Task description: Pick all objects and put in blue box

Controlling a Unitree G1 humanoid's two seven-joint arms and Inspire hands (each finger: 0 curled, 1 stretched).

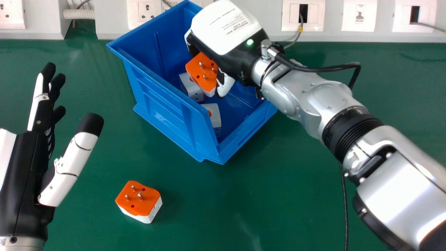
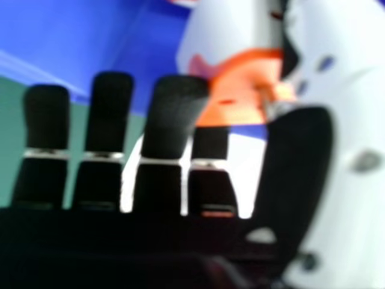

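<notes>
The R robot hand (image 1: pixel 224 45) is over the blue box (image 1: pixel 167 106), w/ thumb & fingers clamped on a tilted orange-white adapter (image 1: pixel 200 71). Two other adapters (image 1: pixel 213 115) lie inside. The 4th adapter (image 1: pixel 139 200) is on the bench (image 1: pixel 278 195), pins up, near the L robot hand (image 1: pixel 24 167), fingers & thumb apart.

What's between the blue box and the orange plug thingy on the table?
Only bare green tabletop lies between the blue box and the plug adapter, in the head view.
</notes>
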